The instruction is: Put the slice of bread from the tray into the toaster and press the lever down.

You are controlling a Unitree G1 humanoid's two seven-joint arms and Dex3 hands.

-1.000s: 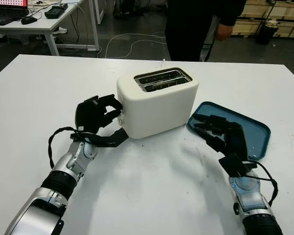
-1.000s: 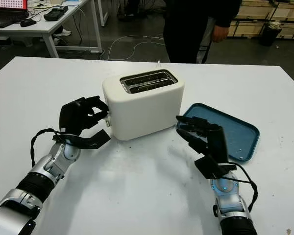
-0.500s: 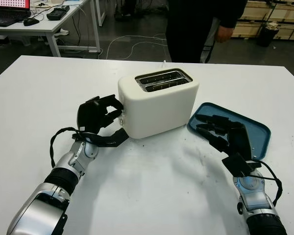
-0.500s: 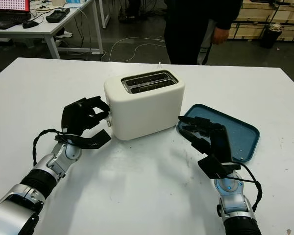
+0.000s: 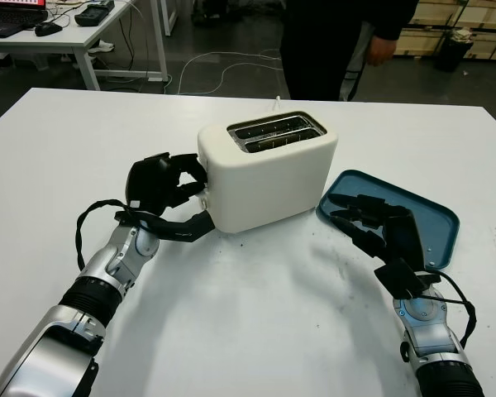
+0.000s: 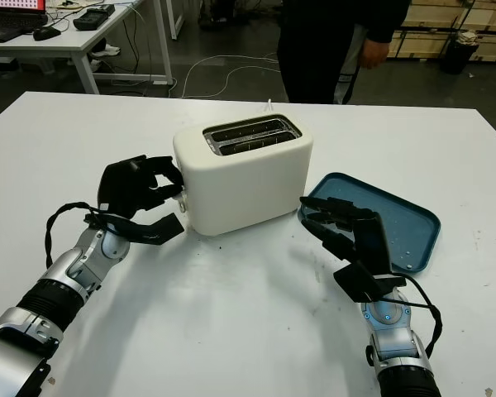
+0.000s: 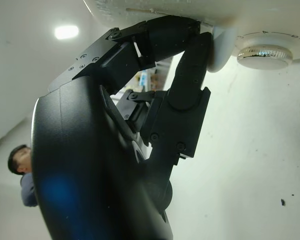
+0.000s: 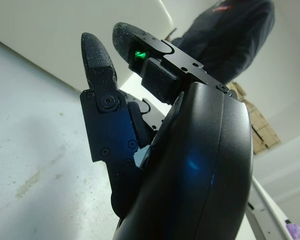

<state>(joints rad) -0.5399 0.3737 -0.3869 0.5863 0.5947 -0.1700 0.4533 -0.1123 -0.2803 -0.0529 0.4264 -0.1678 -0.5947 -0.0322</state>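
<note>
item: toaster [image 5: 269, 169] — white, two slots, standing near the middle of your worktop [image 5: 256, 331]. the slots look dark; you can make out something inside them, but whether that is bread or only the wire guides cannot be told from the head views.

item: tray [image 5: 434, 223] — blue, flat on the worktop just beside the toaster, on your right side. its visible floor carries no slice, so judge the bread as already moved off it, most likely into the toaster.

item: lever [image 7: 221, 46] — white tab on the toaster's end face, beside a round dial [image 7: 262, 50]. how far down it sits cannot be told.

item: left robot hand [image 5: 161, 186] — at the toaster's end face, curled, fingers [image 7: 190, 65] bearing on the lever tab. it grips nothing around; it presses.

item: right robot hand [image 6: 347, 236] — open, holding nothing, over the near edge of the tray and close to the toaster's side.

item: person [image 5: 331, 37] — standing past the far edge of the worktop, apart from the work.

status: you appear to be on the last step. loading reads as done; pressing the lever fully down until it latches is what is left, then draw your left robot hand away.
</note>
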